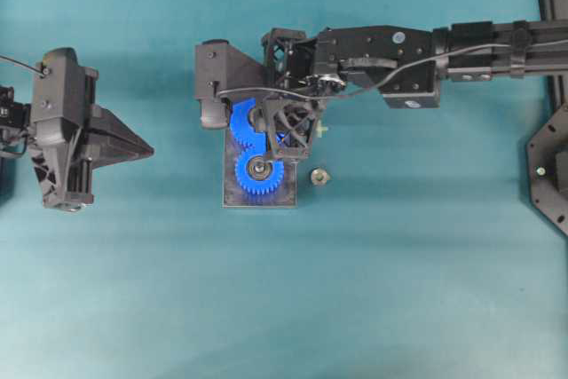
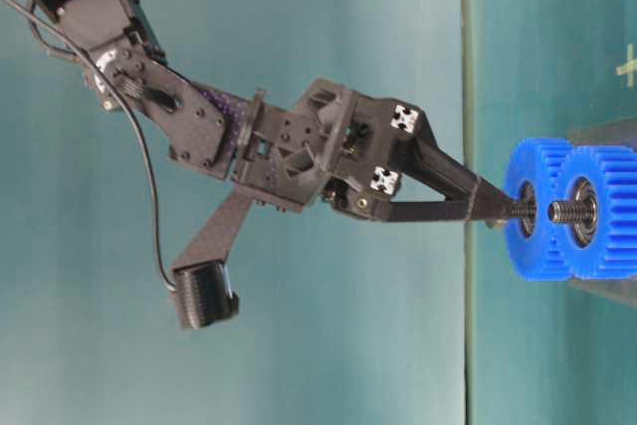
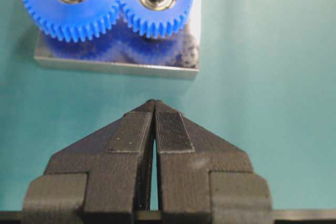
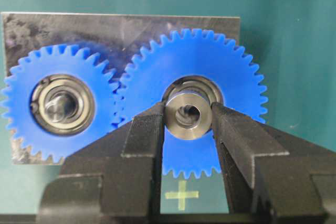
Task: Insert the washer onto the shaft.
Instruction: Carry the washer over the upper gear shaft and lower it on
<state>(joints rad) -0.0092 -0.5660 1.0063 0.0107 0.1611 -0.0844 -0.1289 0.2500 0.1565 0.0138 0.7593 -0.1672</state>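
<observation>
Plate (image 1: pixel 232 193): flat on the table (image 1: pixel 373 290), near the middle.
Gears: big gear (image 4: pixel 191 98) and small gear (image 4: pixel 59 100) side by side on the plate, teeth meeting.
Washer (image 4: pixel 189 115): over the big gear's middle, maybe on its shaft.
Nut (image 1: pixel 319 177): on the table, just beside the plate.

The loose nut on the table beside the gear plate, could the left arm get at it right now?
Probably not directly. The nut lies on the far side of the plate from the left gripper, with the gears and the right gripper between them. It would have to go around.
</observation>
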